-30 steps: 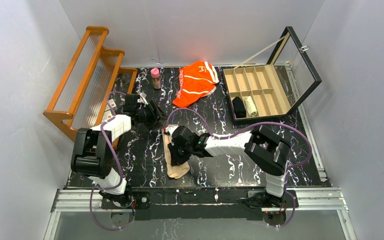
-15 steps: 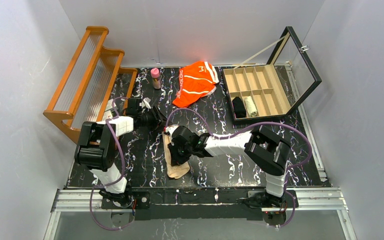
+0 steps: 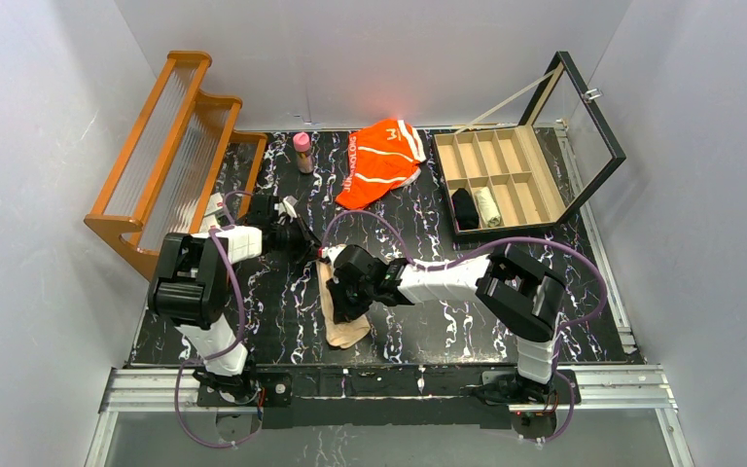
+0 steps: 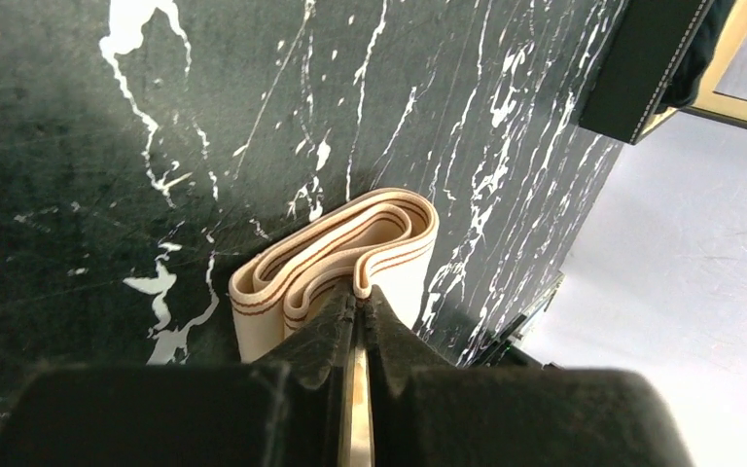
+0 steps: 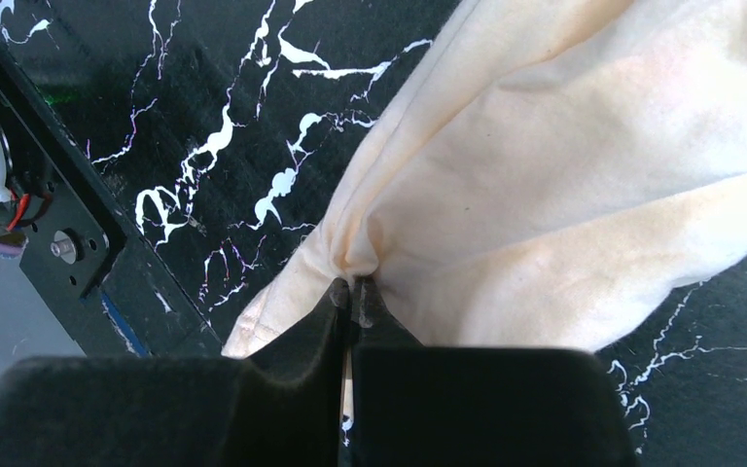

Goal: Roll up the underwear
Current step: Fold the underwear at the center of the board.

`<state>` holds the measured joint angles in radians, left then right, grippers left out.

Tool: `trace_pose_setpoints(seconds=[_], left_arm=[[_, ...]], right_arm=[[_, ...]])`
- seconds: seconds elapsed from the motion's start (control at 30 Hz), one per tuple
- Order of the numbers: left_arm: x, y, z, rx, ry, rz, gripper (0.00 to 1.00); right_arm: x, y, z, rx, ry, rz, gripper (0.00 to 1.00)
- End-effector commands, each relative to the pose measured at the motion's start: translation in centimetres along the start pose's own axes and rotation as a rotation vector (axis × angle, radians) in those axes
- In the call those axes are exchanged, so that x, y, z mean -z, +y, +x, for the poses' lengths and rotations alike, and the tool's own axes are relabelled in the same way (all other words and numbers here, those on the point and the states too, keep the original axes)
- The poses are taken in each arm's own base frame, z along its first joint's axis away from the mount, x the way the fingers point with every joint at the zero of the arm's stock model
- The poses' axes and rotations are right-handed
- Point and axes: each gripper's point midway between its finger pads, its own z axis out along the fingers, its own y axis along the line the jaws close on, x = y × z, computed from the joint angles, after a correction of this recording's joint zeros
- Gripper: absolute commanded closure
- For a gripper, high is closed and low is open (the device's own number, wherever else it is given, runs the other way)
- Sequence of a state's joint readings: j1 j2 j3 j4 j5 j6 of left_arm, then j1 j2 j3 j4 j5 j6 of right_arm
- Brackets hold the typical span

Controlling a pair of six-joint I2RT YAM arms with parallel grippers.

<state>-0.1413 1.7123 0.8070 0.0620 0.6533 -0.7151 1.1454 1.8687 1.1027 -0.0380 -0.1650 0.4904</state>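
My left gripper (image 4: 360, 295) has edged rightward, pinched shut on the beige underwear (image 3: 344, 331) at its far end; my right gripper (image 5: 352, 289) stays clamped on its middle, the orange cloth (image 3: 381, 161) unmoved behind

Right of the beige underwear (image 3: 343, 329), the right arm (image 3: 438, 280) lies low across the table (image 3: 428, 326). The part in front of that arm is bare. Left of it, the left arm (image 3: 236, 241) and wooden rack (image 3: 170, 146) block the way. Behind it stand a pink bottle (image 3: 302, 153), the orange cloth (image 3: 381, 161) and an open box (image 3: 498, 180).
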Motion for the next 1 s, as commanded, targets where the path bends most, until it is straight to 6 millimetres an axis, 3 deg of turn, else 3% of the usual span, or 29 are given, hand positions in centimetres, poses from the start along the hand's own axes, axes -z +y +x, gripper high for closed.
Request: trace_pose_setpoints(seconds=[0.0, 0.3, 0.5, 0.67, 0.8, 0.97], left_arm=[[1.6, -1.1, -0.4, -0.059, -0.027, -0.029, 1.0], [2.8, 0.2, -1.1, -0.114, -0.06, -0.148, 1.0], [3.4, 0.7, -0.6, -0.083, -0.069, -0.186, 1.0], [4.6, 1.2, -0.3, -0.076, -0.107, -0.235, 1.0], [4.8, 1.3, 0.4, -0.064, -0.089, -0.232, 1.0], [5.3, 1.1, 0.7, -0.063, -0.09, -0.233, 1.0]], right_arm=[[1.7, 1.3, -1.9, 0.03, -0.038, -0.015, 0.92], [3.6, 2.5, -1.9, 0.065, -0.025, -0.047, 0.92], [3.3, 2.9, -0.5, 0.081, 0.028, -0.067, 0.91], [2.9, 3.3, 0.3, 0.09, 0.067, -0.099, 0.74], [3.7, 4.4, -0.8, 0.092, 0.03, -0.136, 0.61], [4.1, 4.5, -2.0, 0.076, -0.02, -0.113, 0.58]])
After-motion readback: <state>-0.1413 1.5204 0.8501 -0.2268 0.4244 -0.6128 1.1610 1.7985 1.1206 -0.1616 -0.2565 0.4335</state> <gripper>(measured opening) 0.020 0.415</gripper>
